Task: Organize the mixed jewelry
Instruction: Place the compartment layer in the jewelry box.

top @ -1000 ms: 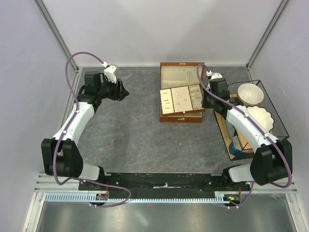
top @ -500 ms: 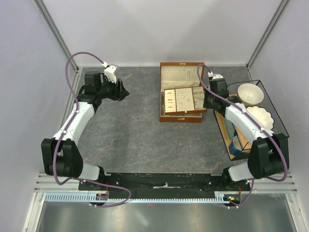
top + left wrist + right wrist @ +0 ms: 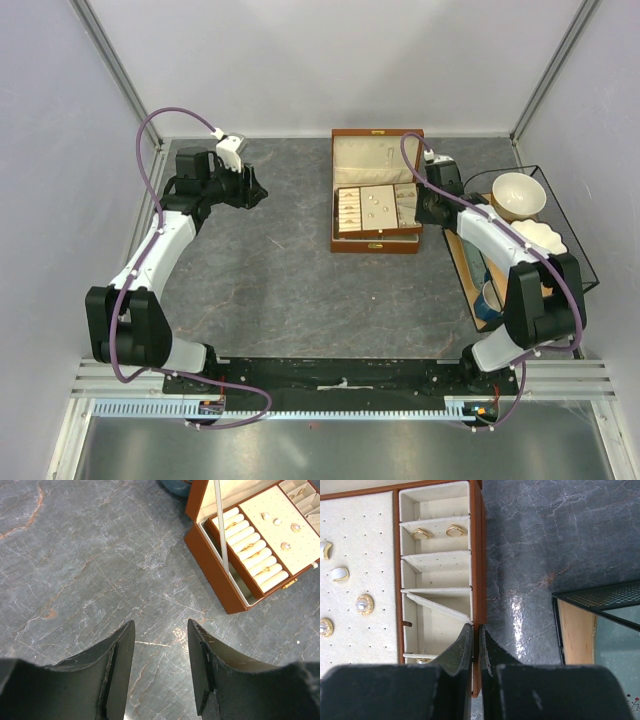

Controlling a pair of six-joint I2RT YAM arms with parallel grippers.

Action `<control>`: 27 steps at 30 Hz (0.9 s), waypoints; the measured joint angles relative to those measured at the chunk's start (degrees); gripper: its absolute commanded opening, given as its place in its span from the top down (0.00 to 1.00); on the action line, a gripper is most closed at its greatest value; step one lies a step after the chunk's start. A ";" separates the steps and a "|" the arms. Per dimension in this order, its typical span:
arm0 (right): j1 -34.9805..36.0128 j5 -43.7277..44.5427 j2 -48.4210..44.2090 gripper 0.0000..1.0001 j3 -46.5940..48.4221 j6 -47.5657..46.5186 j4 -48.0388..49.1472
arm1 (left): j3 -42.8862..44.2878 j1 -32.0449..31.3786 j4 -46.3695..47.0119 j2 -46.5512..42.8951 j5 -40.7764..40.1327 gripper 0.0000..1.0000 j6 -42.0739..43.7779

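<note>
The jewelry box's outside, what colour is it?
The box is reddish brown; left wrist view shows it best.

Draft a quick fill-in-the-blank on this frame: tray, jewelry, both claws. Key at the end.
1. The left claw hovers over the table with its jaws ____.
2. The right claw is ____ on the tray's right edge.
3. ____ pearl-faced pieces lie on the tray's dotted panel.
4. ____ gold loops share one side compartment.

Missing words: open; shut; Four; Two
</note>
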 measured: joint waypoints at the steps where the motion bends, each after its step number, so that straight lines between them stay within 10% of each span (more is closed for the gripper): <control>1: 0.00 -0.02 0.24 1.00 0.22 0.11 0.02 | 0.00 0.00 0.00 0.02 0.02 0.46 0.00; 27: 2.91 1.90 2.10 1.00 1.03 1.95 1.70 | -0.48 -0.59 0.00 0.72 1.01 0.47 0.00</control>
